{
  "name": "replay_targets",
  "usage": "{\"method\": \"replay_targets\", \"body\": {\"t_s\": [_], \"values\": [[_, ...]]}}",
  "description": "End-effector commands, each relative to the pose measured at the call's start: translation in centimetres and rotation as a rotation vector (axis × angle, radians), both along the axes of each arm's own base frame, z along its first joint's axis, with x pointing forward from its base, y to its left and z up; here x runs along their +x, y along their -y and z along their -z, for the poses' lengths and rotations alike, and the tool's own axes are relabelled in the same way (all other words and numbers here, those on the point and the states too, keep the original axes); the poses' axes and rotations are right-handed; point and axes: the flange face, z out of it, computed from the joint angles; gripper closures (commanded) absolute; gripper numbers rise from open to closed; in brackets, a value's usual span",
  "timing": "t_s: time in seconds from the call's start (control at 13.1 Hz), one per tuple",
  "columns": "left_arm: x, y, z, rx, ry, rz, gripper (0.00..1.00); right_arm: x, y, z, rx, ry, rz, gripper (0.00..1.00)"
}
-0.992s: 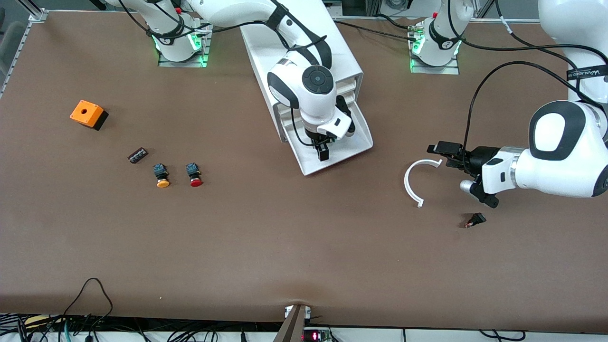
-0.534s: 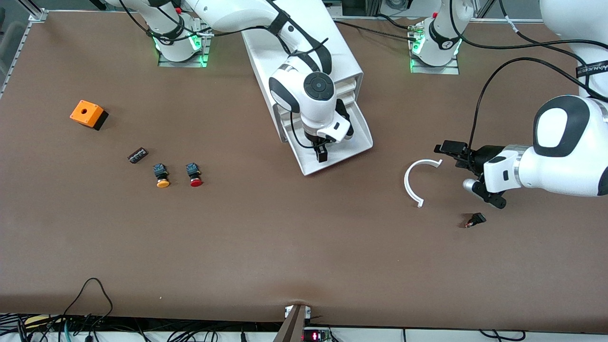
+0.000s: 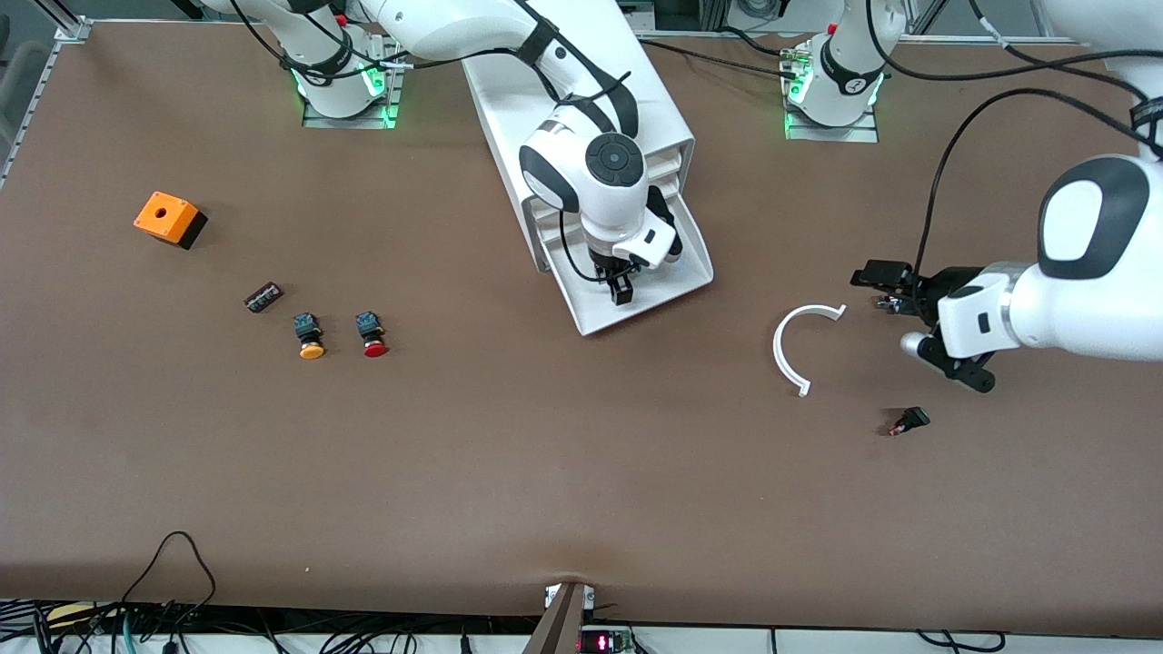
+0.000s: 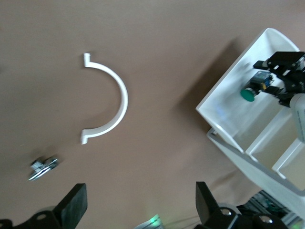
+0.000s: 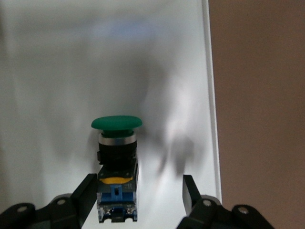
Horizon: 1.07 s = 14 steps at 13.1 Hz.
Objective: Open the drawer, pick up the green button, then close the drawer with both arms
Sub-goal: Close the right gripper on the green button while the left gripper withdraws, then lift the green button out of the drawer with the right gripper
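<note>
The white cabinet (image 3: pixel 659 109) has its lowest drawer (image 3: pixel 695 272) pulled out. In it the button lies on its side, green cap (image 5: pixel 116 123) ahead of its blue-black body (image 5: pixel 117 191); the left wrist view shows it too (image 4: pixel 248 94). My right gripper (image 3: pixel 621 292) is down in the drawer, open, with its fingers on both sides of the button's body (image 5: pixel 139 191). One finger touches the body; the other stands apart from it. My left gripper (image 3: pixel 886 289) hangs open and empty (image 4: pixel 141 210) over the bare table beside a white half ring (image 3: pixel 789 341).
A small black part (image 3: pixel 909 421) lies nearer the camera than the left gripper. Toward the right arm's end lie a red-capped button (image 3: pixel 371 334), a yellow-capped button (image 3: pixel 310 336), a dark strip (image 3: pixel 263 297) and an orange box (image 3: pixel 168 218).
The left arm has drawn back from the half ring toward its own end of the table. The right gripper has shifted a little within the drawer and its fingers have come closer together around the button.
</note>
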Motion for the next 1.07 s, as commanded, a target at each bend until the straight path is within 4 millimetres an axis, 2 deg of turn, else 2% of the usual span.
{"method": "replay_targets", "body": {"t_s": [0.0, 0.15, 0.23, 0.31, 0.38, 0.53, 0.69, 0.84, 0.92, 0.99], "values": [[-0.8, -0.1, -5.3, 0.112, 0.081, 0.022, 0.00, -0.3, -0.6, 0.5, 0.001, 0.005, -0.006, 0.26], [-1.5, 0.0, -7.7, 0.185, 0.109, 0.050, 0.00, 0.0, -0.3, 0.5, -0.001, 0.006, -0.011, 0.37], [-2.2, 0.5, -9.9, 0.240, 0.157, 0.072, 0.00, 0.0, -0.3, 0.4, -0.002, 0.008, -0.014, 0.43], [-3.4, 2.9, -11.3, 0.303, 0.181, 0.119, 0.00, 0.0, -0.3, 0.3, -0.002, 0.010, -0.018, 0.48], [-4.2, 4.0, -12.1, 0.365, 0.177, 0.110, 0.00, 0.1, -0.3, 0.4, -0.004, 0.010, -0.019, 0.52], [-4.9, 4.3, -12.3, 0.393, 0.141, 0.071, 0.00, 0.1, -0.3, 0.1, -0.002, 0.013, -0.018, 0.59], [-5.0, 3.5, -13.2, 0.373, 0.163, 0.051, 0.00, -0.1, -0.5, -0.1, 0.001, 0.014, -0.012, 0.66], [-4.4, -0.4, -12.9, 0.314, 0.207, -0.039, 0.00, -0.1, -0.5, -0.3, 0.002, 0.013, -0.005, 0.71], [-5.3, -0.8, -13.5, 0.305, 0.255, -0.052, 0.00, 0.0, -0.5, -0.6, 0.003, 0.014, -0.004, 0.72], [-6.5, -1.3, -13.1, 0.299, 0.284, -0.063, 0.00, -0.1, -0.6, -0.9, 0.007, 0.014, -0.001, 0.74]]}}
